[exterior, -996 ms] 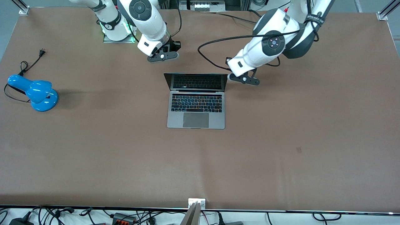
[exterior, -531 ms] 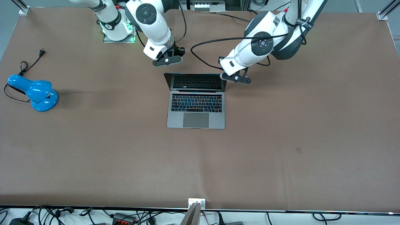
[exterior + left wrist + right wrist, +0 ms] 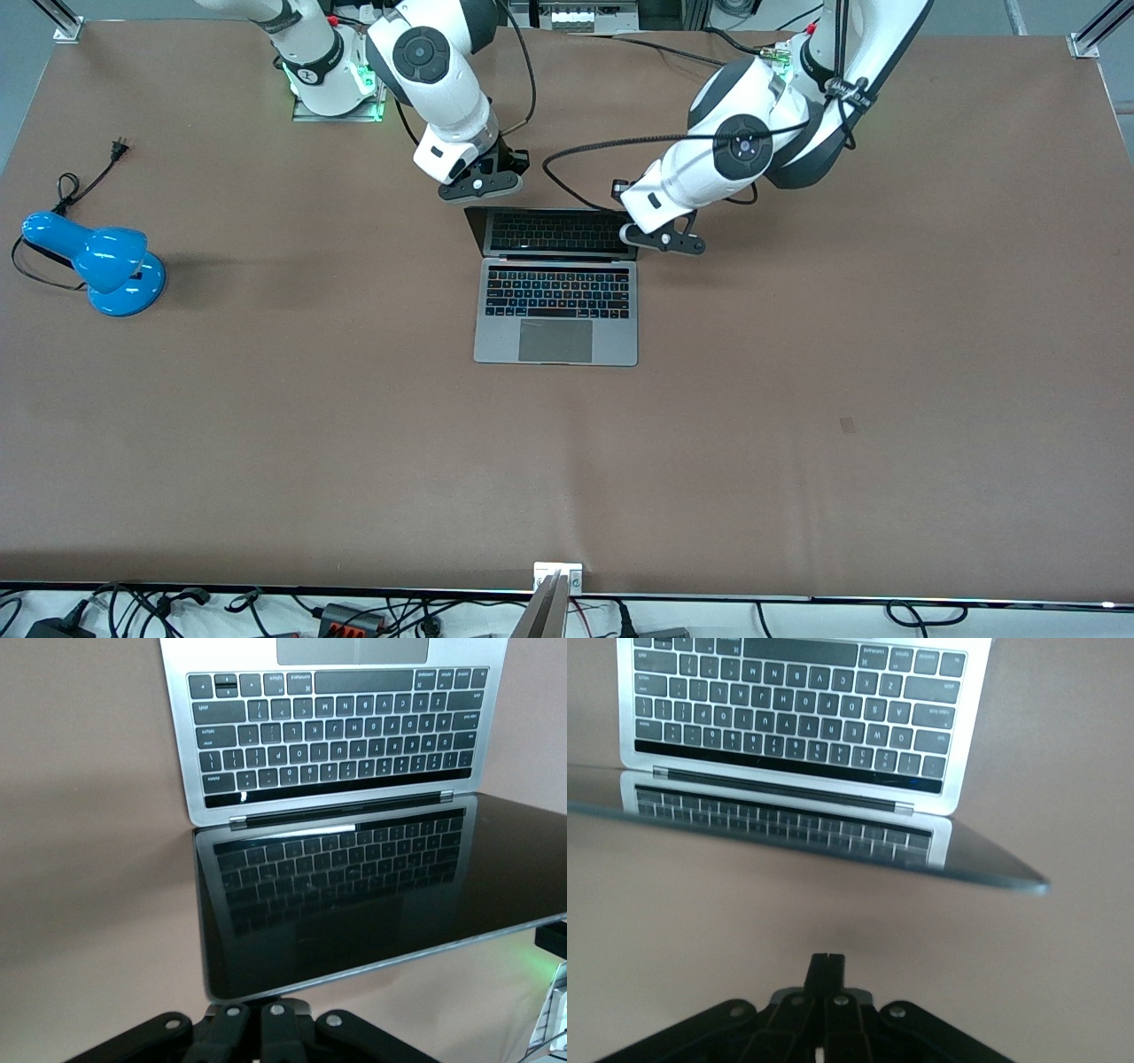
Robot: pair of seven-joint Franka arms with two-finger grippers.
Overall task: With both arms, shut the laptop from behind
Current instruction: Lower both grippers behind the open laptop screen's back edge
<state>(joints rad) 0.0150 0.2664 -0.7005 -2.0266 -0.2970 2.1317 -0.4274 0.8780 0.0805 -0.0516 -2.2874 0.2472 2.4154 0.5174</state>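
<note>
I see the slim silver-grey metal laptop [image 3: 556, 285] open mid-worktop. Both end effectors are pinched narrow: the left end effector [image 3: 663, 239] at the lid's corner, the right end effector [image 3: 479, 184] just above its other corner. Uneven pushing could skew or slide the laptop.

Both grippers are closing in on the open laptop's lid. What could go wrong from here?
The left gripper sits at the lid's corner toward the left arm's end, while the right gripper is off the other corner, so an uneven push could twist the laptop or slide it on the bare table. Shut fingers could scratch the dark screen.
</note>
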